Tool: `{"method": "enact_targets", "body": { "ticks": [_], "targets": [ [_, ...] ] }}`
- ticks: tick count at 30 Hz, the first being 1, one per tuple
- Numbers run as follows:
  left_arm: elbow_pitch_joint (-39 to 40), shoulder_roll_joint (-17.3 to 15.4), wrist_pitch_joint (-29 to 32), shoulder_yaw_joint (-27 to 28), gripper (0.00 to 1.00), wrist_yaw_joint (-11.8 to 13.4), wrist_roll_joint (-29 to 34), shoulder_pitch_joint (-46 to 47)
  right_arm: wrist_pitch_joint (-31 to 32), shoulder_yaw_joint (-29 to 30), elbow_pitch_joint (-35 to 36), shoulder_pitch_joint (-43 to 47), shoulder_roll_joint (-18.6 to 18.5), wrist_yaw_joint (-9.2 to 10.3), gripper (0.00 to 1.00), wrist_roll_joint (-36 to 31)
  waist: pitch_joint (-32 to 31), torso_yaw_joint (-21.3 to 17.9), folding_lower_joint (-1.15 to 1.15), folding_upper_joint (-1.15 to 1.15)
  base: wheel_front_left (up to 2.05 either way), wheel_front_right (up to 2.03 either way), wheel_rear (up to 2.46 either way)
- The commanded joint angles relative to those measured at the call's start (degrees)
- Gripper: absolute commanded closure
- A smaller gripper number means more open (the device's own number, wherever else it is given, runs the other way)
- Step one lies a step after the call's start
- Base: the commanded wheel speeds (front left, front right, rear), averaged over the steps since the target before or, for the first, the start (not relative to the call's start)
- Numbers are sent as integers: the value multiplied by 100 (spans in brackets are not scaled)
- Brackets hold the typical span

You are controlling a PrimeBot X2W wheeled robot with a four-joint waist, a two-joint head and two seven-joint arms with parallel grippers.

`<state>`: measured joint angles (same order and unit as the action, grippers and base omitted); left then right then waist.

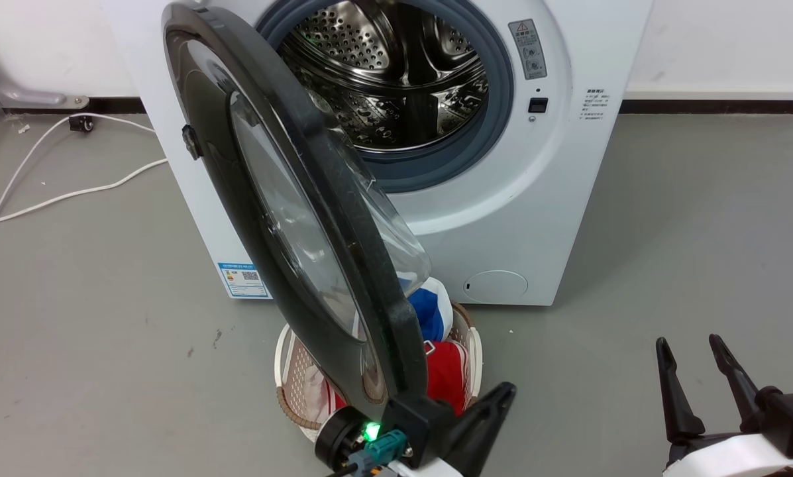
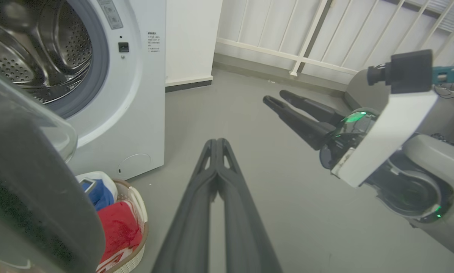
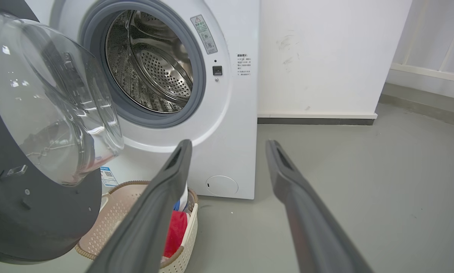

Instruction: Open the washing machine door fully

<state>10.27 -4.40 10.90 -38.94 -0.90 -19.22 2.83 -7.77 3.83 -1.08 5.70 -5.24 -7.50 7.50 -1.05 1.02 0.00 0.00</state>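
Before white machine, glossy round door ajar; left fingers together, right fingers apart.

Looks like a plain laundry corner, home utility room or test space: white front-loading washing machine on a grey floor, against a bare white wall with dark skirting. Has a woven-rimmed laundry basket of red and blue clothes, a loose white cable and pale railing bars nearby.

The washing machine is white; the washing machine door is glossy black with clear glass; silver perforated drum, grey gasket; blue sticker at left; near, a cream lattice basket holds red and blue clothes
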Motion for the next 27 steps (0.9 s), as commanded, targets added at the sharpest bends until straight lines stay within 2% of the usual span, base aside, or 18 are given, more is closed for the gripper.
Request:
{"method": "enact_targets", "body": {
  "ticks": [1,13,27],
  "targets": [
    [-141,-8,-81,44,100,54,49,0,-1,-14,-11,-71,-8,1,0,-2,14,-18,0,0,0,0,0],
    [-1023,-2,-718,633,100,549,135,306,-2,11,-95,-134,5,1,0,63,79,-95,0,0,0,0,0],
    [-1056,-125,-927,897,100,932,197,187,-12,54,-156,-142,59,1,0,107,97,13,0,0,0,0,0]
  ]
}}
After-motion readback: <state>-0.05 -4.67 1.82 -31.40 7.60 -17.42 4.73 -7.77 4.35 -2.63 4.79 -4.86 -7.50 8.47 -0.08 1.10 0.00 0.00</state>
